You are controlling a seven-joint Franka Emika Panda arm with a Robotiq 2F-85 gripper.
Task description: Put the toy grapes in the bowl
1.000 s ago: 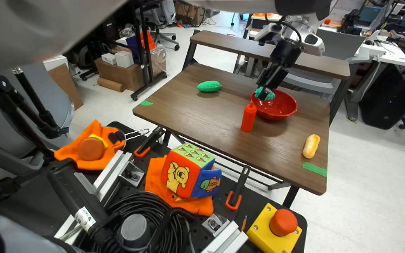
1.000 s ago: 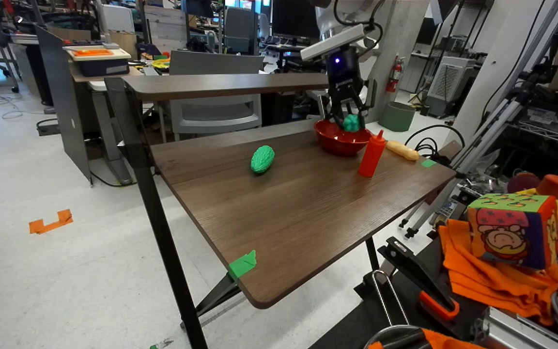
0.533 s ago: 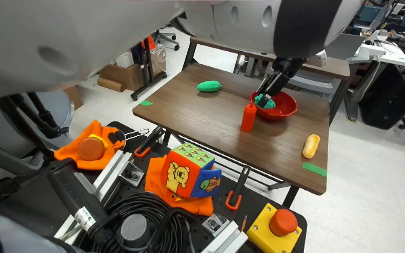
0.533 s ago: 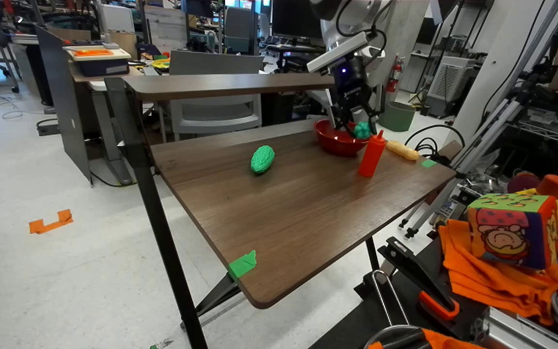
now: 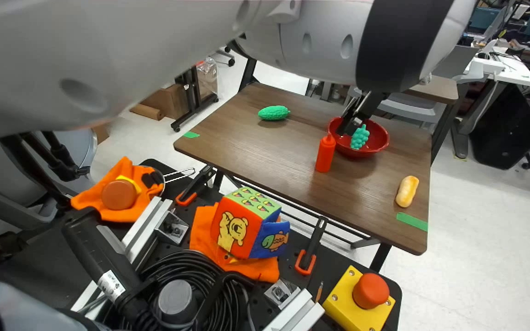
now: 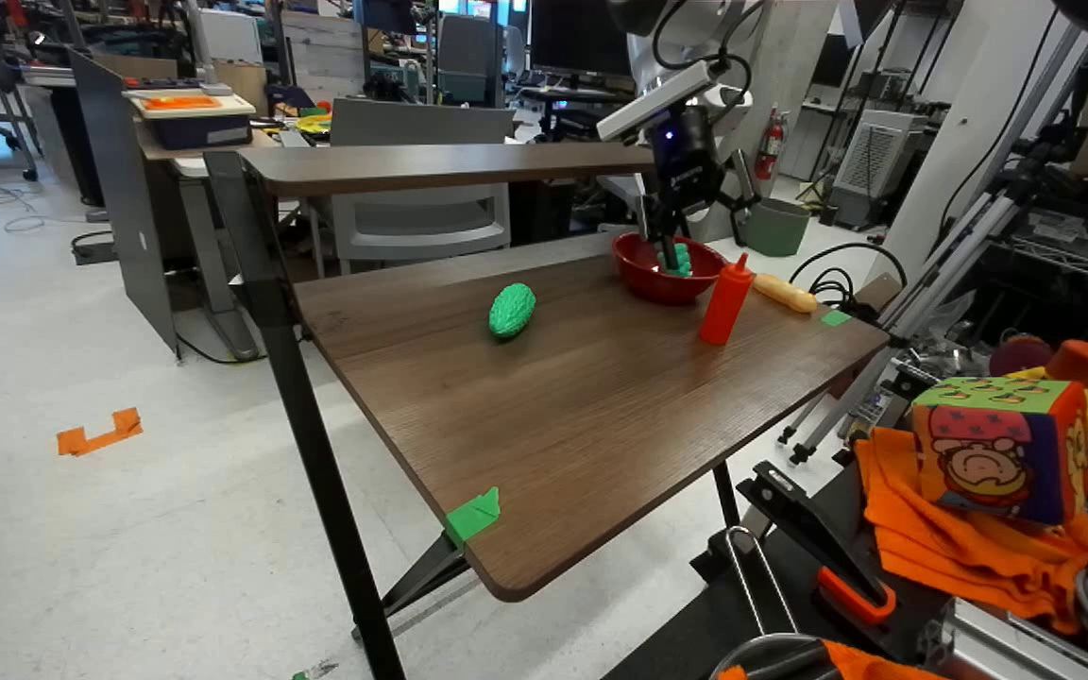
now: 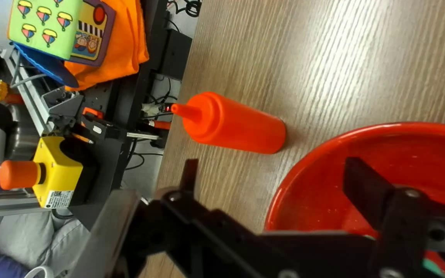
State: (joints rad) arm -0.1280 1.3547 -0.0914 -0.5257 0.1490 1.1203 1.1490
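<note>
The toy grapes (image 5: 360,137), a lumpy blue-green cluster, lie inside the shallow red bowl (image 5: 379,133). In an exterior view the toy grapes (image 6: 682,260) show partly behind a dark finger. My gripper (image 7: 272,170) is open, its fingers wide apart with nothing between them. In the wrist view one of its fingers (image 7: 365,189) stands over the inside of the bowl (image 7: 323,173), the other over the table outside the rim. Only slivers of green show low in that view; most of the grapes are hidden behind the gripper.
A red squeeze bottle (image 5: 325,154) stands upright close to the bowl. A green textured oval toy (image 6: 512,310) and a yellow bread-like toy (image 5: 406,191) lie farther off on the table (image 6: 544,406). Along the table's back runs a raised shelf (image 6: 450,168).
The gripper, shut on the grapes a second ago, shifted a little toward the bottle side and then opened. The grapes have come out of the fingers and dropped into the bowl.
</note>
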